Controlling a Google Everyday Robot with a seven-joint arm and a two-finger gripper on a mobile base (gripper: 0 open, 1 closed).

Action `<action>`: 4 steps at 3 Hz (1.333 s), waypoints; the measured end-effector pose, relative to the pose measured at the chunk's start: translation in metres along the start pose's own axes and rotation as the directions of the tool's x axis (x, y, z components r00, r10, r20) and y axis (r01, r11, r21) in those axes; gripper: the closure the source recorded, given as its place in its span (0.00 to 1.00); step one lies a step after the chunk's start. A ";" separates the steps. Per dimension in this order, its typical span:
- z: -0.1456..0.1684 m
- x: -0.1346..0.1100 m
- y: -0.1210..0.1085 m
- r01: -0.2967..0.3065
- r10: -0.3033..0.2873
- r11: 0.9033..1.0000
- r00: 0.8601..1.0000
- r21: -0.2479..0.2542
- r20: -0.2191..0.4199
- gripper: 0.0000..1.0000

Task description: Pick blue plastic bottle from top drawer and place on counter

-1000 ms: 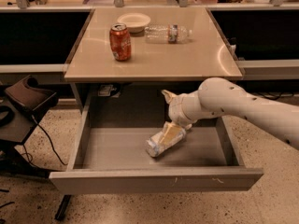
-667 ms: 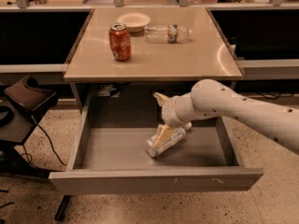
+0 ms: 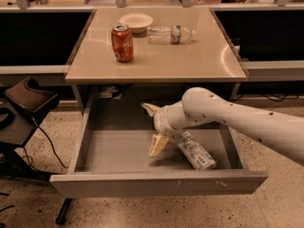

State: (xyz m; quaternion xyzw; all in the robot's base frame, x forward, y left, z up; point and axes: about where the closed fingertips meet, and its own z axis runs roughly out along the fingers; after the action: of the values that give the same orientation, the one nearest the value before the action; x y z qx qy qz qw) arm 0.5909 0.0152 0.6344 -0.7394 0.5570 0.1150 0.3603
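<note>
The blue plastic bottle [image 3: 195, 150] lies on its side on the floor of the open top drawer [image 3: 156, 184], right of the middle, with its pale label facing up. My gripper [image 3: 148, 130] is inside the drawer just left of the bottle. It is open and holds nothing: one finger points toward the drawer's back, the other toward its front. The bottle lies beside my wrist, outside the fingers. The beige counter [image 3: 156, 61] is above the drawer.
On the counter stand a red soda can [image 3: 122, 42] and a white bowl [image 3: 136, 22], and a clear bottle with a red-blue band [image 3: 170, 34] lies there. A dark chair [image 3: 26, 103] is at the left. Dark side surfaces flank the counter.
My gripper has moved left inside the drawer. The bottle, earlier at my fingers, now lies apart to their right, turned and uncovered.
</note>
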 end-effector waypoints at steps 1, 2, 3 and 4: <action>0.000 0.000 0.000 0.000 0.000 1.000 1.000 0.000 0.000 0.00; -0.003 0.019 -0.003 -0.018 0.017 1.000 0.999 -0.024 -0.038 0.00; 0.020 0.067 -0.002 -0.166 0.160 0.978 0.985 -0.128 -0.060 0.00; 0.022 0.080 -0.002 -0.196 0.187 0.969 0.980 -0.153 -0.074 0.00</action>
State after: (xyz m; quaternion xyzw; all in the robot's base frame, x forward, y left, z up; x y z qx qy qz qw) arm 0.6267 -0.0294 0.5736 -0.7117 0.6252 0.1715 0.2706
